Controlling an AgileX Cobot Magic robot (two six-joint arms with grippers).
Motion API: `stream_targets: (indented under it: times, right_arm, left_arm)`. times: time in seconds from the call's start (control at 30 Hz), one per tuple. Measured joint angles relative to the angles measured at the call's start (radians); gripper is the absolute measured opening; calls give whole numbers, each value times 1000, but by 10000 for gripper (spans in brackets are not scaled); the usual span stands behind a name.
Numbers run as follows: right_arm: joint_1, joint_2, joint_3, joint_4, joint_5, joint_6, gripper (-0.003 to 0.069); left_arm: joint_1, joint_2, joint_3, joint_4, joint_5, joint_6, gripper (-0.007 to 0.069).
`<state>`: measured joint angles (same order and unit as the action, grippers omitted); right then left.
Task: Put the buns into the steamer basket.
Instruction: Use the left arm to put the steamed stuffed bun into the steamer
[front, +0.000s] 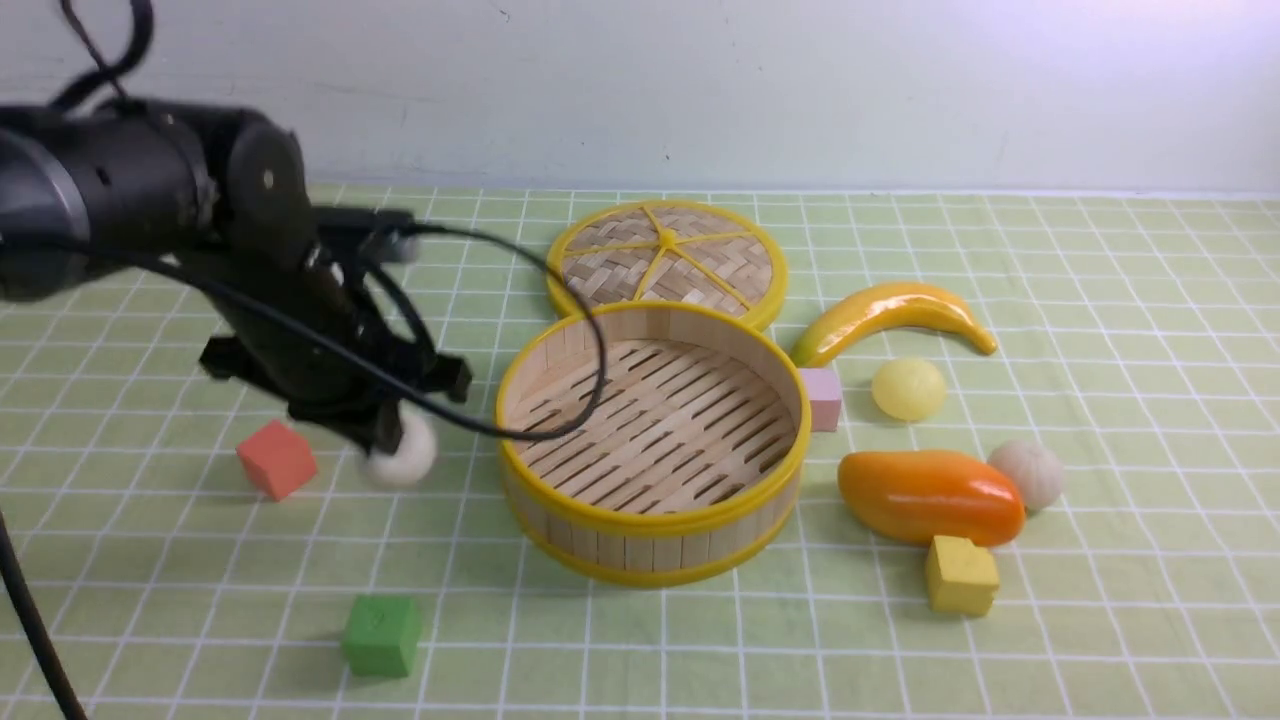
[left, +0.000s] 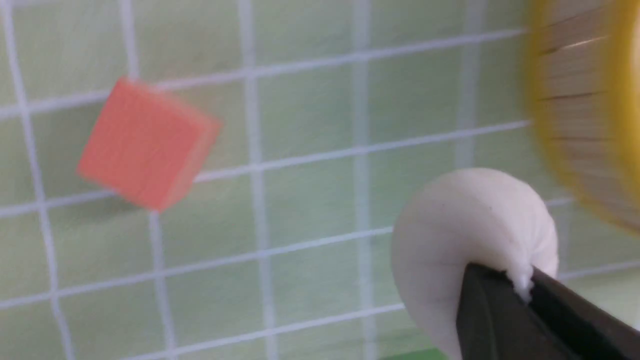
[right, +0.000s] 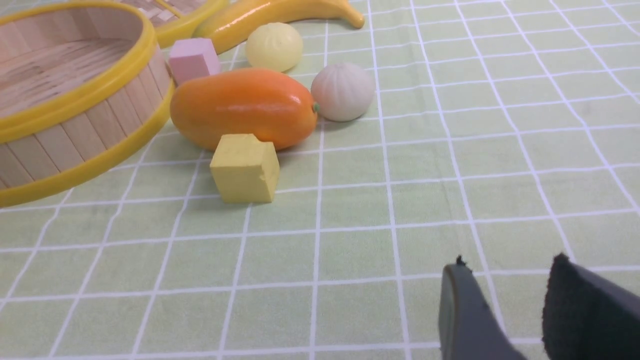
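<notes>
At frame left, our left gripper (front: 388, 438) pinches only a fold of the off-white bun (front: 404, 452) beside the steamer basket (front: 650, 522); we should lift gently to clear its rim.

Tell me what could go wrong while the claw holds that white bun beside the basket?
1. The left claw pinches only a small edge of the white bun, so it might slip out when lifted.
2. The steamer basket has upright walls close by; a low carry could knock the bun against them.
3. The arm's black cable hangs over the basket and might snag it.
</notes>
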<state>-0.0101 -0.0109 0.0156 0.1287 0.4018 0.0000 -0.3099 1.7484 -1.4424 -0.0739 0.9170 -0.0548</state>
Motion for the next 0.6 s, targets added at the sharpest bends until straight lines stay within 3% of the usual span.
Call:
stream_targets:
  times: [0.17,0.43,0.6]
  right_arm:
    - [0,0,0,0,0,0,239]
    - [0,0,0,0,0,0,239]
    - [0,0,0,0,0,0,239]
  left_arm:
    - [-114,20,-159,-99,67,49,-8]
    - [-219,255,-269,-67,61,55,0]
    - [-221,364,-319,-32,88,55,106]
